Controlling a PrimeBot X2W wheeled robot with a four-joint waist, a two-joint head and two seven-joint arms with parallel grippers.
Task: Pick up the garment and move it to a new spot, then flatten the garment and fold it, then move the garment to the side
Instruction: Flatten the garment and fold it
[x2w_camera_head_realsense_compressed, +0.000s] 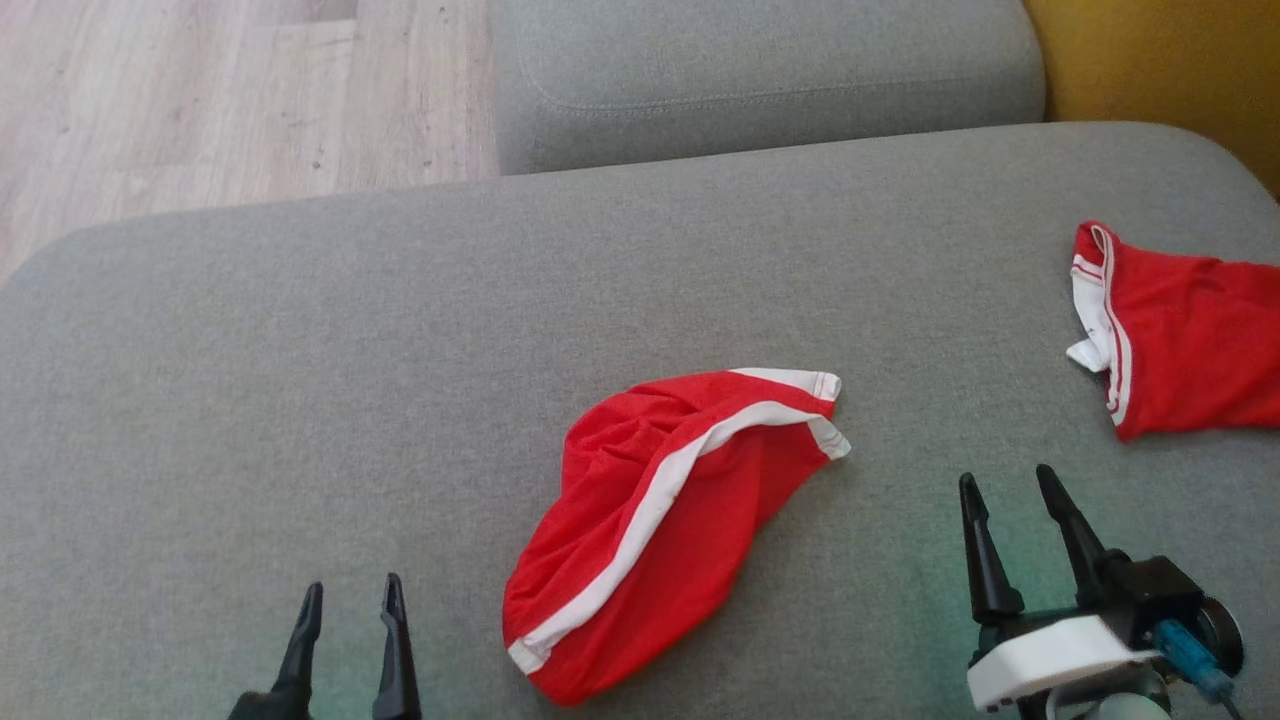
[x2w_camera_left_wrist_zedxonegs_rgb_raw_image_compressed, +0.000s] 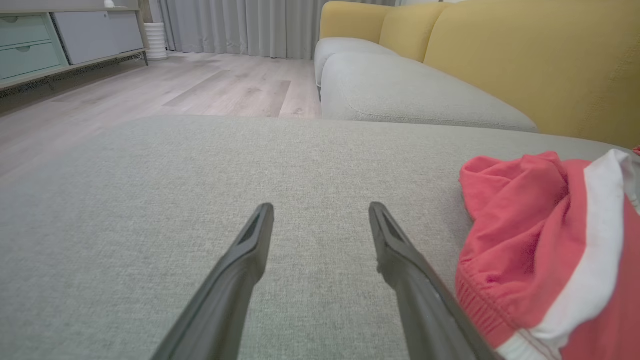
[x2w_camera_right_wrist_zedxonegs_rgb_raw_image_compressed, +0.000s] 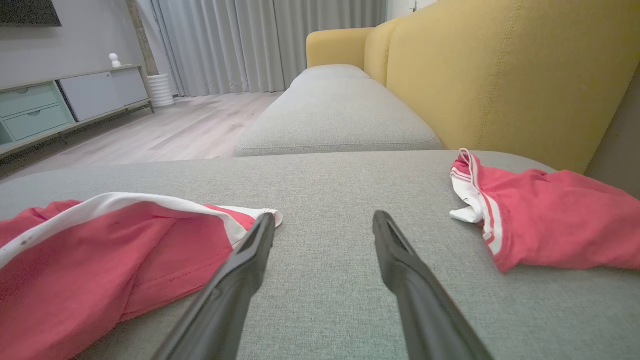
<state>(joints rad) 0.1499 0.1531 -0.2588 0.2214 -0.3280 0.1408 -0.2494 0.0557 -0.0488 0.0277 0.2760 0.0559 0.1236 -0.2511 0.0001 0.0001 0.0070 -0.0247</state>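
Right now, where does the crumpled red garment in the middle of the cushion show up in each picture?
Head view: crumpled red garment, bottom centre.
Left wrist view: garment at the right edge.
Right wrist view: garment at lower left.
Shared landmark: yellow sofa back, upper right throughout.

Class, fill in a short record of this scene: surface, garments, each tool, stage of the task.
surface: grey cushion
garment: red with white stripe, crumpled, mid-cushion
second garment: red, at the view's right edge
left tool: open, empty, left of the garment
right tool: open, empty, between the two
stage: nothing picked up yet
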